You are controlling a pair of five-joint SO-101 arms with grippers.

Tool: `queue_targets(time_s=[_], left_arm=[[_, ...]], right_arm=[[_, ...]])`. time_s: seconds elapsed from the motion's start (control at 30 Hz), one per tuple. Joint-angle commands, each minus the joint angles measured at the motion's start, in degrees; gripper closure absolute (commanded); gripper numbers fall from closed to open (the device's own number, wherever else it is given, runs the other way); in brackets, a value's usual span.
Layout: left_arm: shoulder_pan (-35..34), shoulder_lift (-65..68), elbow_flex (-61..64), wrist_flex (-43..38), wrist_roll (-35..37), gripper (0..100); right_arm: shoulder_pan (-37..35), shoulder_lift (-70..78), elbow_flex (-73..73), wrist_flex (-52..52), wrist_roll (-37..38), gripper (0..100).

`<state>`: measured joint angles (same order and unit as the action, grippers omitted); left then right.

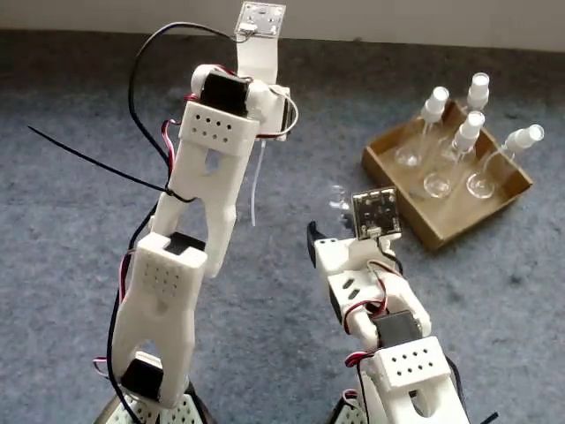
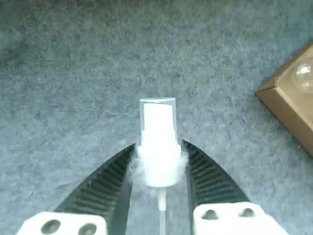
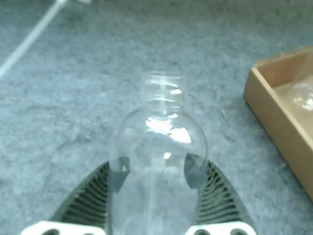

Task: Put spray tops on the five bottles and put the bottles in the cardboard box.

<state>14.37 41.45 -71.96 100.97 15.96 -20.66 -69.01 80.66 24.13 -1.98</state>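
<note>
My left gripper [image 2: 159,146] is shut on a white spray top [image 2: 157,122] with a clear cap, held above the grey carpet; its thin dip tube [image 1: 257,181] hangs down beside the left arm. My right gripper [image 3: 155,164] is shut on a clear glass bottle [image 3: 159,129] whose neck is bare and open. That bottle [image 1: 338,196] is just left of the cardboard box [image 1: 441,234]. Several bottles [image 1: 439,150] with white spray tops stand in the box.
Grey carpet [image 1: 79,230] covers the table. The left arm [image 1: 212,168] stretches far across the middle, with black cables trailing to its left. A corner of the box [image 2: 288,103] lies off to the side of the left gripper.
</note>
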Motion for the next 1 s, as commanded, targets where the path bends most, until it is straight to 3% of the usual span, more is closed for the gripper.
queue_targets(time_s=[0.0,0.33,0.6,0.77,0.97], left_arm=[[-0.7,-14.4,15.5,-0.1,-0.9,100],[-0.6,-44.1,42.0,-0.1,-1.0,100],[-0.6,-59.0,54.5,-1.1,-1.4,100],[-0.6,-66.5,62.8,-8.4,-10.8,100],[0.7,-77.2,78.7,-26.4,-11.7,100]], right_arm=[[-2.9,-0.8,-0.6,-7.2,0.1,96.7],[-10.2,-0.8,1.5,-15.9,0.1,96.7],[-10.9,-0.7,11.5,-37.1,0.4,96.7],[-10.7,-0.8,16.6,-42.1,0.4,96.7],[-10.7,-0.8,17.6,-42.3,0.4,96.7]])
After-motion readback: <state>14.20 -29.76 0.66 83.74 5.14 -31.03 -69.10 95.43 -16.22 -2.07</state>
